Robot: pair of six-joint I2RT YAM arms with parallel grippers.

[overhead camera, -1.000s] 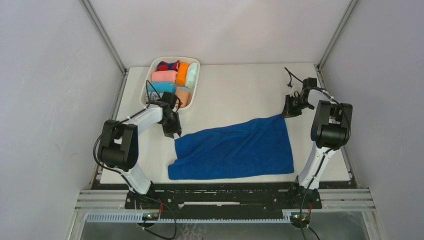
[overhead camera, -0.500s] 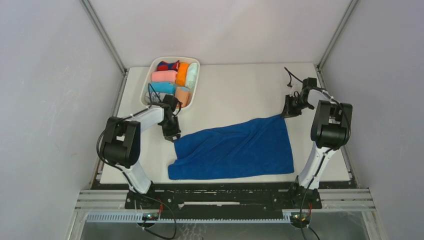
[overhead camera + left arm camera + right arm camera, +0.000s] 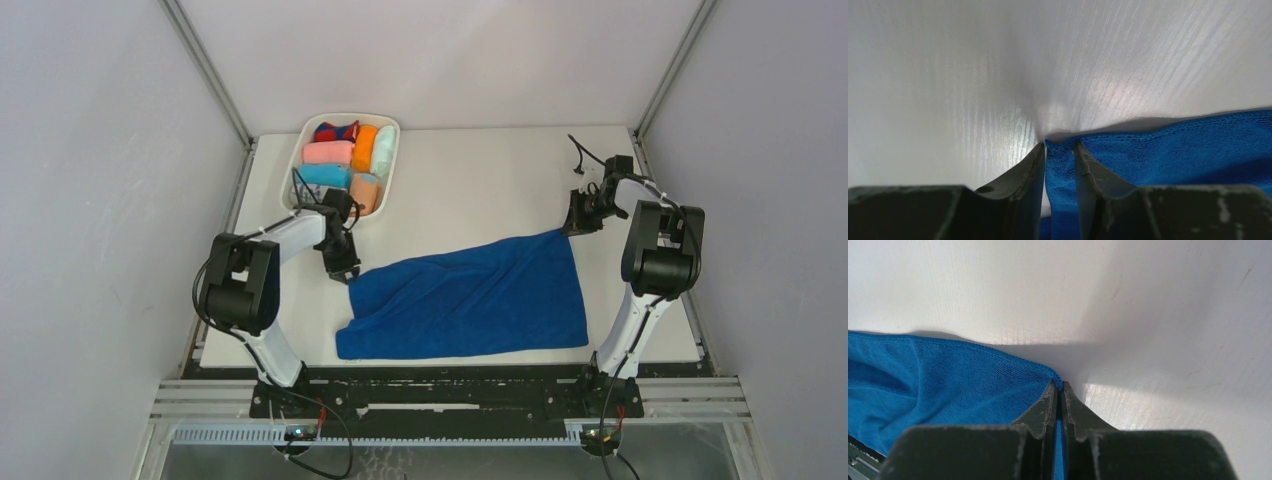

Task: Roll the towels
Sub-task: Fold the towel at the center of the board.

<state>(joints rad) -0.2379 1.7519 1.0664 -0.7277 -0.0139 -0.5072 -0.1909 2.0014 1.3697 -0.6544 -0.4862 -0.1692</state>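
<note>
The long royal-blue towel (image 3: 470, 295) lies spread flat across the near half of the table. My left gripper (image 3: 343, 268) sits low at its far-left corner. In the left wrist view the gripper (image 3: 1060, 147) stands narrowly open, with the towel corner (image 3: 1060, 170) between the fingers and a sliver of white beside the left finger. My right gripper (image 3: 577, 228) is at the far-right corner. The right wrist view shows this gripper (image 3: 1059, 385) shut on the towel's hem (image 3: 998, 375). A small peach-orange roll (image 3: 367, 190) lies in the tray's near right corner.
A white tray (image 3: 345, 116) at the far left holds pink, orange, mint, light-blue and printed rolls, just beyond my left gripper. A black cable (image 3: 580, 152) trails near the right arm at the far right. Grey walls close in both sides of the table.
My left gripper has lowered slightly at the towel's far-left corner, and its fingers have narrowed around it. The right gripper and the towel have hardly moved.
</note>
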